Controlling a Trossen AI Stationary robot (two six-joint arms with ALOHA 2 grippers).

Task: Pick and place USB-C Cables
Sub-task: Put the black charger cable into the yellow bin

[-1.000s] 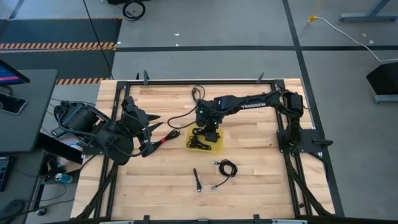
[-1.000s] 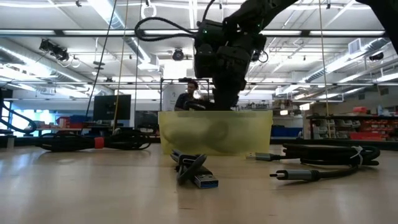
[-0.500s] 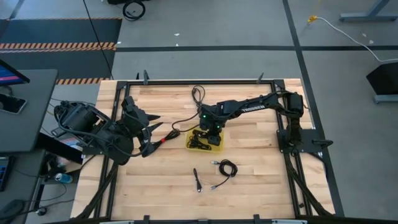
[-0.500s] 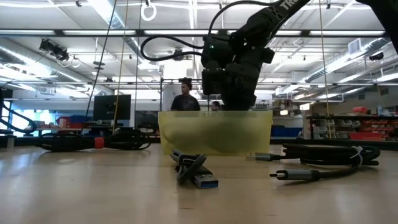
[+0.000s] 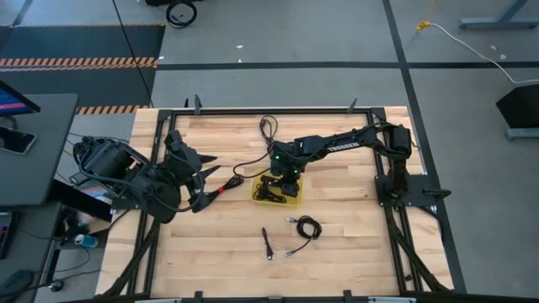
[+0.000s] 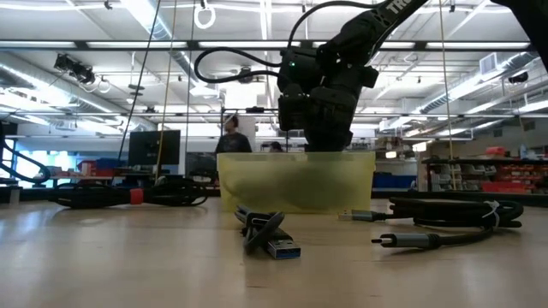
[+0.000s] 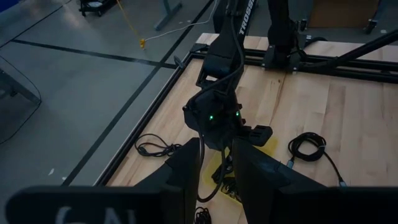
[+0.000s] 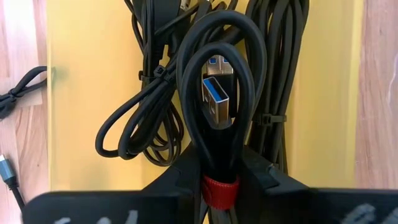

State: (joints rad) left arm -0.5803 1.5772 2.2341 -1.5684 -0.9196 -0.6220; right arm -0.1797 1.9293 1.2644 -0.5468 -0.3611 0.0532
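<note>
A shallow yellow tray sits mid-table and holds several bundled black USB-C cables. My right gripper hangs over the tray, shut on one more looped black cable with a blue-tongued plug. Other cables lie on the wood: a coil, a short bundle, one at the far edge, and a cord ending in red. My left gripper waits open over the table's left side. My right gripper pinches the looped cable between its two fingers at the red tie that binds the strands. The fingers come from above, pointing down into the tray. The loop runs on past the fingertips, over the cables in the tray; whether it rests on them does not show.
A black frame rail borders the table. In the low view a bundle with a blue plug lies in front of the tray and a thicker tied cable to its right. A person stands in the room behind.
My right gripper, shut on the looped cable, has come down toward the tray and shifted a little toward the table's near edge, then held still for the last half second. The person in the background has walked to the left.
</note>
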